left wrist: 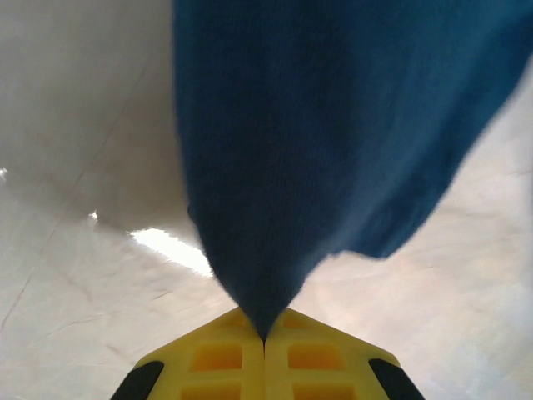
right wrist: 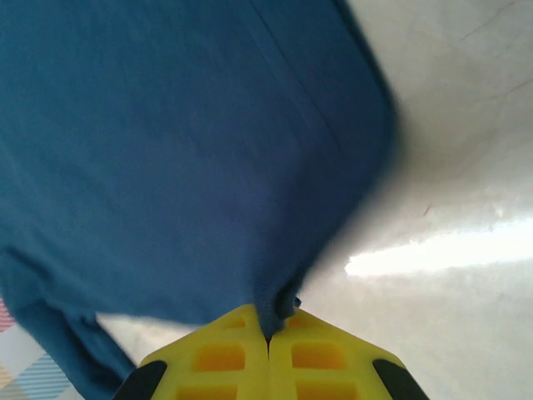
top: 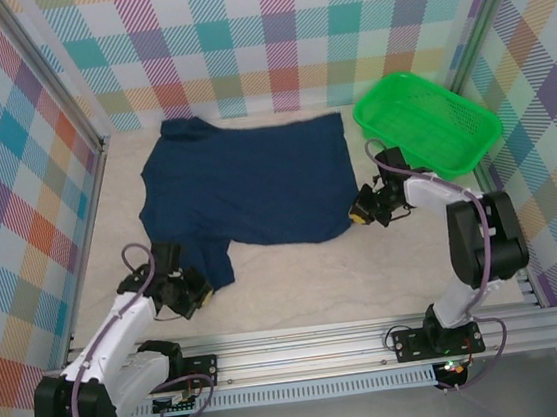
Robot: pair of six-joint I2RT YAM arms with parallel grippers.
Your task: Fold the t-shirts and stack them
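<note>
at lower centre, left gripper [left wrist: 264, 340] and right gripper [right wrist: 268, 335] each pinch the t-shirt [top: 246, 184]; advise lifting both evenly, cloth taut.

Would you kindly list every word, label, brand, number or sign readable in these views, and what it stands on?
No text is readable. The navy t-shirt shows plain cloth, the green basket bears no label, and the left gripper and right gripper carry no marking.
</note>
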